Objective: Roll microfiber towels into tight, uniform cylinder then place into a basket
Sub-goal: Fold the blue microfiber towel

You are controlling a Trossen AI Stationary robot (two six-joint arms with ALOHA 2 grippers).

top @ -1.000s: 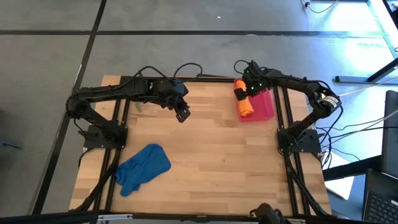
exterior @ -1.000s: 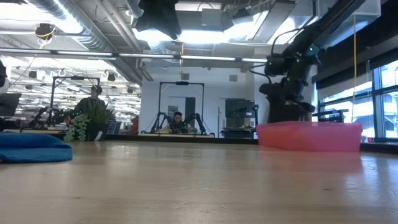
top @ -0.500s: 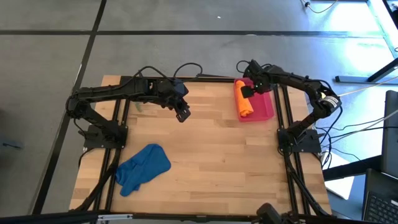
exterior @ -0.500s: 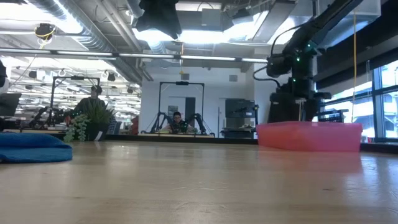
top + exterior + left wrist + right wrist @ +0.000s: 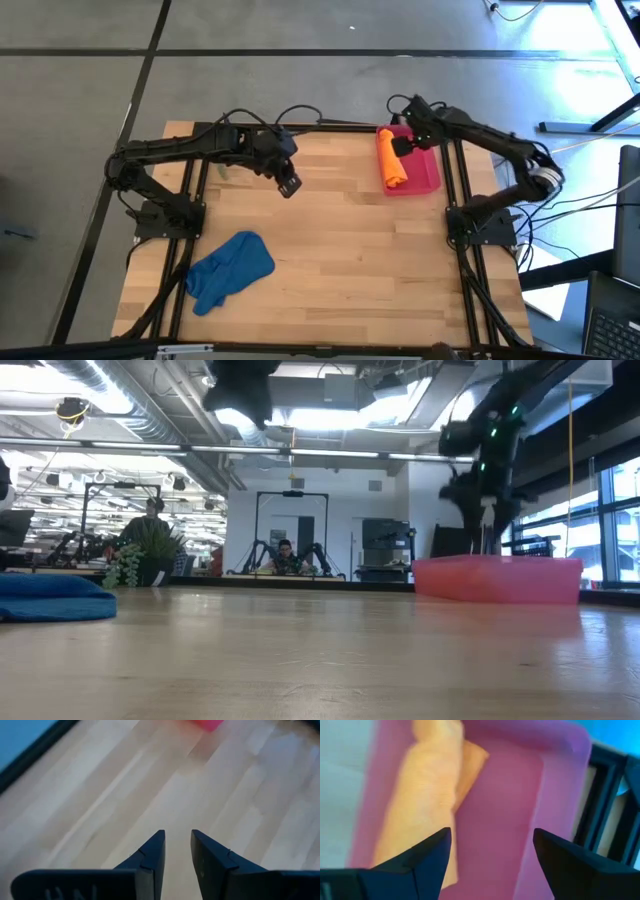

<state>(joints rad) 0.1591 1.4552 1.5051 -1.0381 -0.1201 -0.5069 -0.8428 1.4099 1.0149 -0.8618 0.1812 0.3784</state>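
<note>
One orange towel [image 5: 392,168] is lying rolled in the basket [image 5: 428,178] at two o'clock, so I am holding my right gripper [image 5: 405,146] wide and empty above it, while the left gripper [image 5: 288,186], narrow and empty, is waiting mid-table for the blue towel [image 5: 228,270] at seven o'clock.

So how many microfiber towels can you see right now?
2: the rolled bright orange cloth towel lies in the pink-red plastic basket; the crumpled blue cloth towel lies on the wooden table.

Orange towel [image 5: 392,166] rolled, in pink basket [image 5: 428,176]; blue towel [image 5: 229,270] crumpled, near-left table corner.
</note>
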